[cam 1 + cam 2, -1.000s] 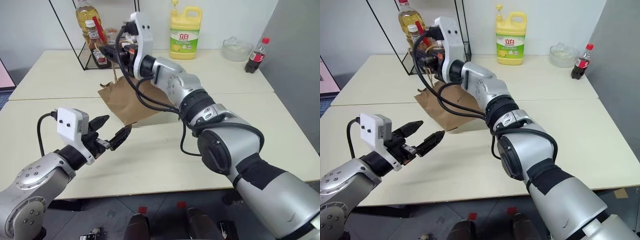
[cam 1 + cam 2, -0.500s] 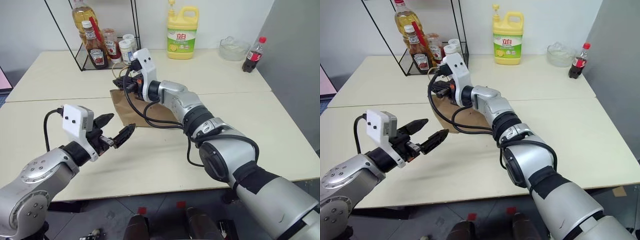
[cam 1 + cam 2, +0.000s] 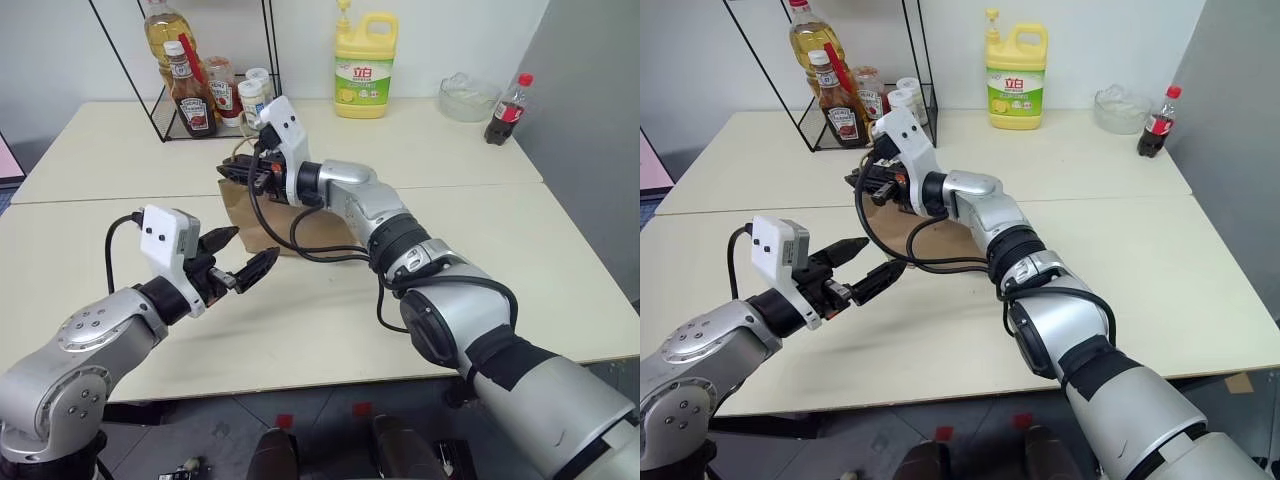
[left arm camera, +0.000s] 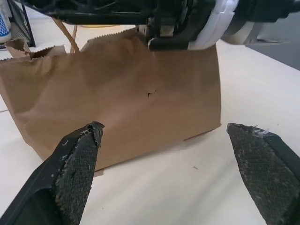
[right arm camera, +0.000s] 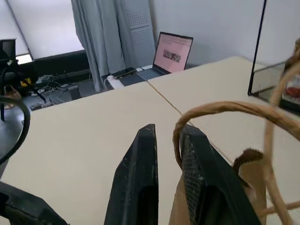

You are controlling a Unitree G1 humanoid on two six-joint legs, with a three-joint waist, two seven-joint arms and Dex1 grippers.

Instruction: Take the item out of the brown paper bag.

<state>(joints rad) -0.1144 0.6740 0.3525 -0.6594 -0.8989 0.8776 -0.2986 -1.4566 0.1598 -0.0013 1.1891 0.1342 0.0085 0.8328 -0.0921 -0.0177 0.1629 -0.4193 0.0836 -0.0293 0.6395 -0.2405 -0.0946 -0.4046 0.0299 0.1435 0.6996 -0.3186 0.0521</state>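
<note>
Two risks I see: my right fingers point(image 5: 166, 154), nearly shut on the handle point(image 5: 225, 110), could tip the brown paper bag point(image 4: 117, 98) before my wide left fingers point(image 4: 173, 154).

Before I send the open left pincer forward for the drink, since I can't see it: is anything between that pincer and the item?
Yes. The brown paper bag stands right before the left pincer, its closed side wall facing it. Whatever is inside is hidden. The right pincer is at the bag's top, by a cord handle.

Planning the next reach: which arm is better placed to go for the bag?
Right, probably. The left gripper hangs open, facing the brown paper bag, while the right gripper is already at the bag's handle, nearly shut.
</note>
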